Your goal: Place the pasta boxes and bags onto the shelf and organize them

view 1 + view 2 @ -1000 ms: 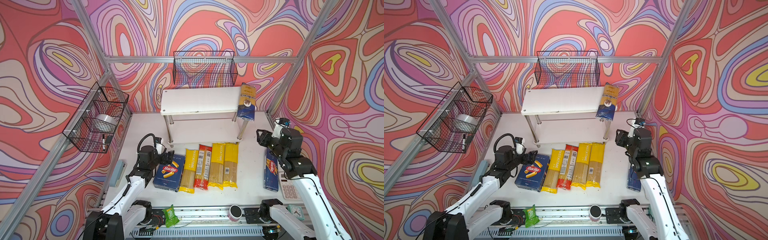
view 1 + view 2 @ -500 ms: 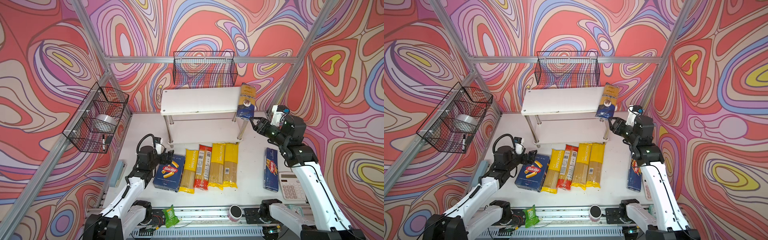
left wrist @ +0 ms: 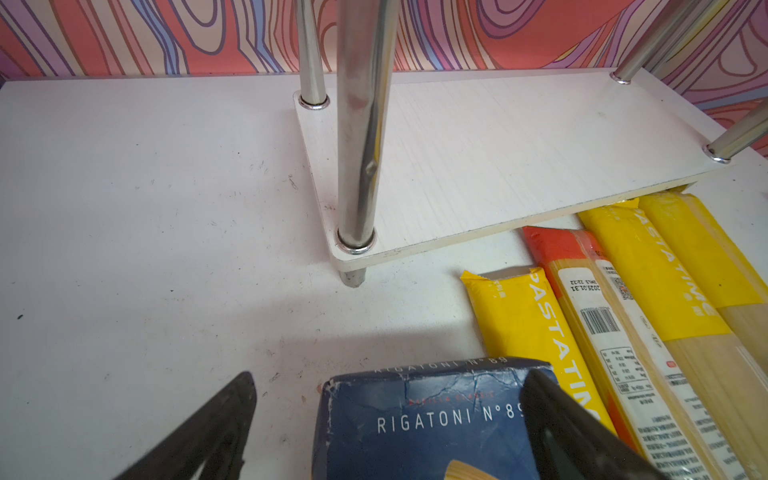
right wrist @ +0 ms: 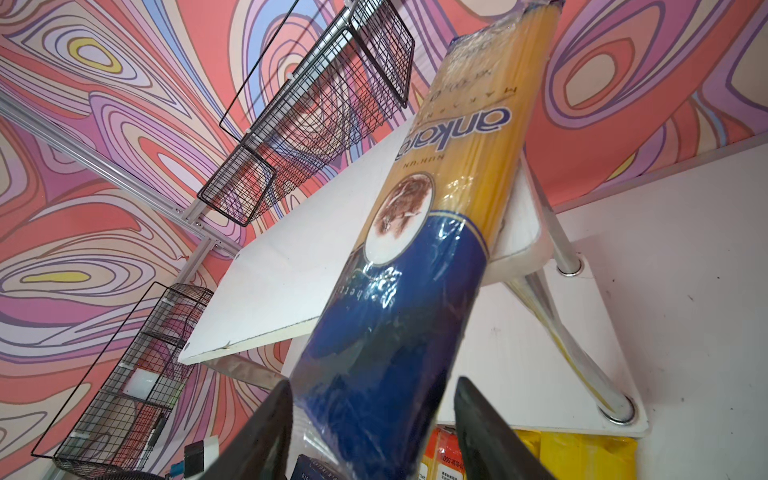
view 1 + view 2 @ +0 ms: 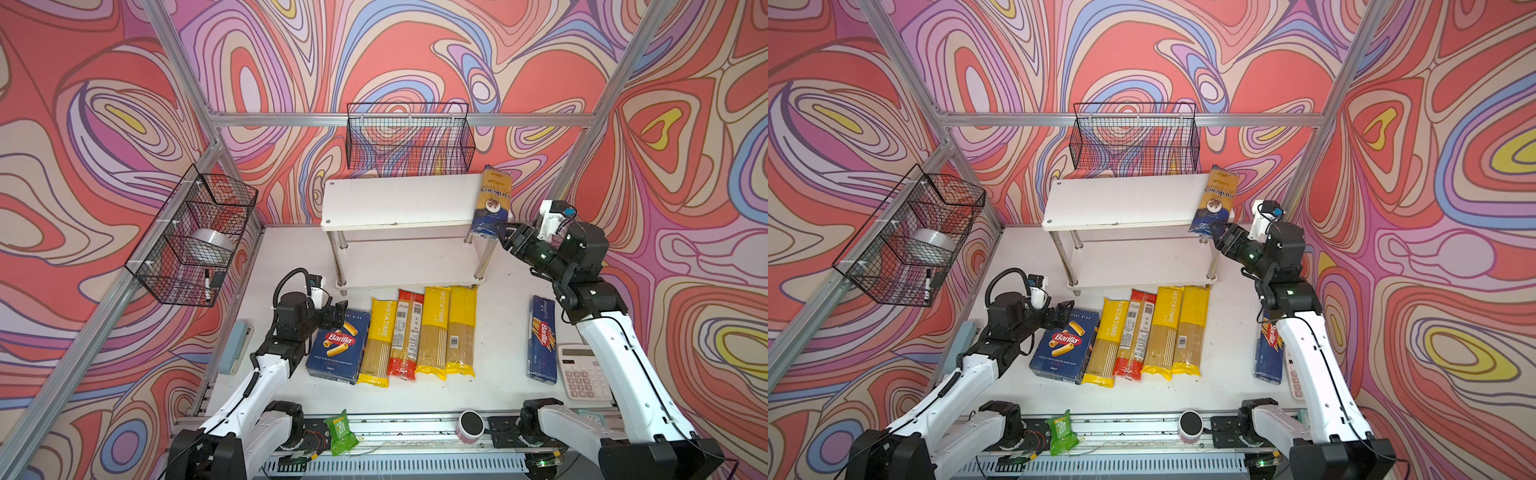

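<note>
Blue bag point(image 5: 491, 203) lies on shelf point(image 5: 395, 203) top board at its 3 o'clock end, blue end overhanging the 6 o'clock edge. Right gripper point(image 5: 503, 235) released, jaws straddling that end. Left gripper point(image 3: 390, 376) spread over rigatoni box point(image 5: 338, 351) corner. Table point(image 5: 291, 249) open at shelf's 9 o'clock.

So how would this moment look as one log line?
left gripper open at rigatoni box | right gripper open astride blue bag overhanging shelf top
</note>
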Controlling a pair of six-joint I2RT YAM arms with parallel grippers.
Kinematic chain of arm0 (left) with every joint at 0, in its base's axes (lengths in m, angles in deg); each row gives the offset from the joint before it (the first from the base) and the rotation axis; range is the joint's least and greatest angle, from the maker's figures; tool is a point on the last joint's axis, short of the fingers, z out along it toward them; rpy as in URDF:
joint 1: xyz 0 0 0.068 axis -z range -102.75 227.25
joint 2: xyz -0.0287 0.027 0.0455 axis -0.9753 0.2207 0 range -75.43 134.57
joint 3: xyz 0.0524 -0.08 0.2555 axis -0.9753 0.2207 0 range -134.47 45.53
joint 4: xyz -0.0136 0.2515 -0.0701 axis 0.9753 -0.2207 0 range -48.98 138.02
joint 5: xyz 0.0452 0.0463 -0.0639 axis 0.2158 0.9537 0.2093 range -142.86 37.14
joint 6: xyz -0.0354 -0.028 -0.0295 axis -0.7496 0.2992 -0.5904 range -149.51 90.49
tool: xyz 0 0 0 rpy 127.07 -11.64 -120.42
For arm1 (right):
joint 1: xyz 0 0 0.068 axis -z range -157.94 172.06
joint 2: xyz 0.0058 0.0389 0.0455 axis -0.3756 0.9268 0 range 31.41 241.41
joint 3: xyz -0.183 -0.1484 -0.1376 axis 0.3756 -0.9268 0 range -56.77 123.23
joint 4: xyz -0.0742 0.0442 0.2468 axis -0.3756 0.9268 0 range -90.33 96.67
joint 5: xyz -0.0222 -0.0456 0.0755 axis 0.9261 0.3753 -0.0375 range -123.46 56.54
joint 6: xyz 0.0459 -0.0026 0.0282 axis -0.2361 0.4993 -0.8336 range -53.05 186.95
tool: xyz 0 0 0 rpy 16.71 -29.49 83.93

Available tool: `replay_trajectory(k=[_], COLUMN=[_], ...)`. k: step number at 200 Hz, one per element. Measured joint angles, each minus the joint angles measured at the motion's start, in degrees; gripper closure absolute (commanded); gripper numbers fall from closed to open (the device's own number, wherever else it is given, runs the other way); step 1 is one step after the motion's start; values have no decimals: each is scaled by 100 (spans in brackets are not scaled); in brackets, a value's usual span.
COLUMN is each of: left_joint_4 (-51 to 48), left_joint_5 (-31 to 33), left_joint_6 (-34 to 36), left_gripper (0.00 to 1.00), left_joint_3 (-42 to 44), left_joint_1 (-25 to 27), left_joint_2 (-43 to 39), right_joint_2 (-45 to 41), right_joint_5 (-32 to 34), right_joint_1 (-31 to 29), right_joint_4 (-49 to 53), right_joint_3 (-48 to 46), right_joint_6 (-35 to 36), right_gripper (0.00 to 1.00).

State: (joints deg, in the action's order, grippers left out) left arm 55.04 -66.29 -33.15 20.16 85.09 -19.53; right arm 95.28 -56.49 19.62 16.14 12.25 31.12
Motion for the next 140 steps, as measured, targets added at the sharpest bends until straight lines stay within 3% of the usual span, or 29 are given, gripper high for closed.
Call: replay_trajectory(k=[45,96,140], left_joint_4=[0,0,0], left_joint_5=[0,0,0], left_joint_6=[0,0,0], left_gripper=[0,0,0], left_joint_3=[0,0,0], left_joint_1=[0,0,0], left_joint_2=[0,2,2], right_joint_2=[114,155,153], right_joint_5=[-22,-103,-46], right_joint_1=[0,-2,0], right_joint_4=[-37,-142,-116], right_joint_3=[0,0,20], right_joint_6=[-81,-173,-177], right_gripper=[42,67,94])
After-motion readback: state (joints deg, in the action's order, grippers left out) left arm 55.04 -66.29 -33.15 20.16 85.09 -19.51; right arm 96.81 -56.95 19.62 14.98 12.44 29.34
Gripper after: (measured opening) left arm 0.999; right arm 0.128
